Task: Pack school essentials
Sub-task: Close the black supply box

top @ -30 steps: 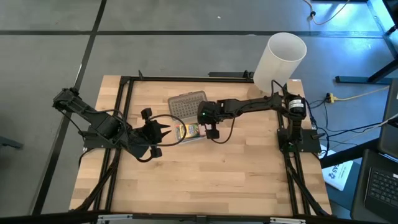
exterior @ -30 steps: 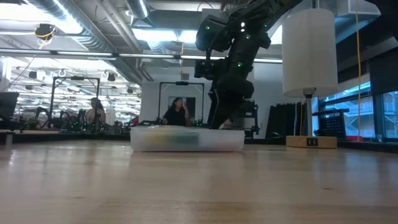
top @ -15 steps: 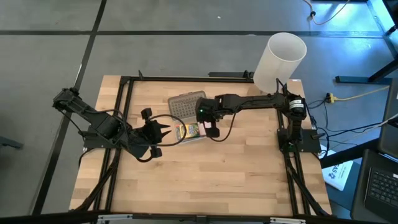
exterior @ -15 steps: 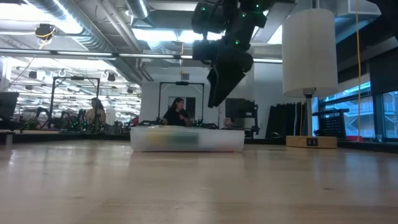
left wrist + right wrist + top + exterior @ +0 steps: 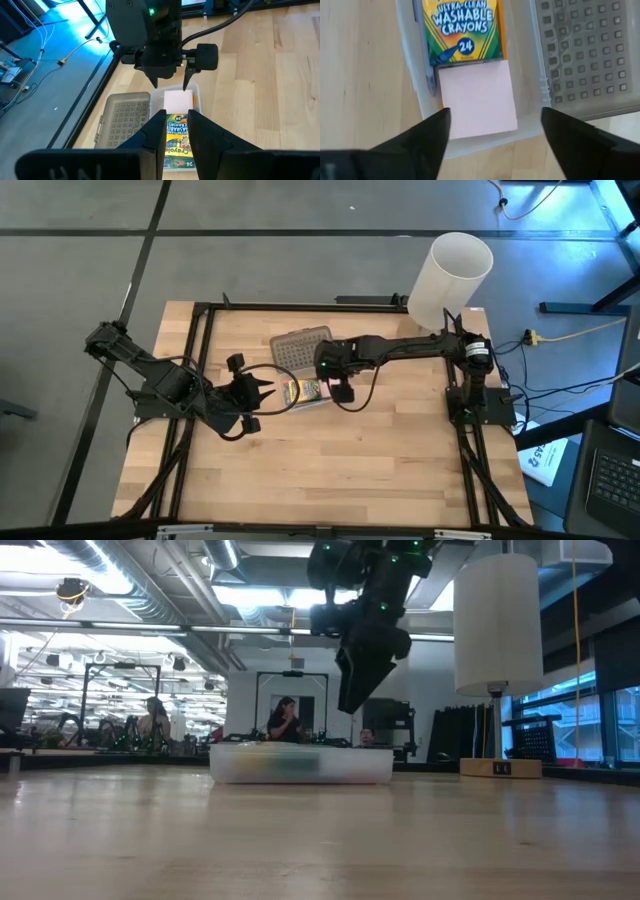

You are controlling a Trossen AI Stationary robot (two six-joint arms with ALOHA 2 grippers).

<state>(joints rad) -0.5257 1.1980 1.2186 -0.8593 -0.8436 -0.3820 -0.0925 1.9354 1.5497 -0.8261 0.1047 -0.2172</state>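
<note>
Since a second ago the right tool (image 5: 340,393) has been raised clear of the case (image 5: 325,402) and drawn slightly toward the lid; in the low view it was down behind the case then and now hangs well above it. Nothing else on the bench (image 5: 330,470) has shifted.

Left to right:

- Left tool (image 5: 262,392): parked beyond the left end of the case, high above the bench, unmoved. Fingers (image 5: 155,132) drawn nearly together, a narrow gap between them, nothing held.
- Crayon box (image 5: 462,30): lying flat in the case, label up. A blue pen (image 5: 427,75) is seen along one side of it, against the case wall.
- Pink pad (image 5: 477,97): lying flat in the case, touching the end of the crayon box.
- Right tool (image 5: 492,132): directly over the pink pad, fingers (image 5: 422,137) spread wide to either side of it, empty.
- Lid (image 5: 298,348): dotted, grey, lying open on the bench beside the case, on the far side.
- White cylinder (image 5: 450,278): at the far right corner, well apart.
- Pencils and scissors: cannot be made out with certainty.

Risks, as judged:

- The lid is not yet shut. If it is swung over by one edge only, the light case could be pushed along the bench, or tipped.
- The left tool hangs high beyond the case end; a shove from the right could drive the case beneath it.
- The pad or box, if sitting proud of the rim, could keep the lid from seating.
</note>
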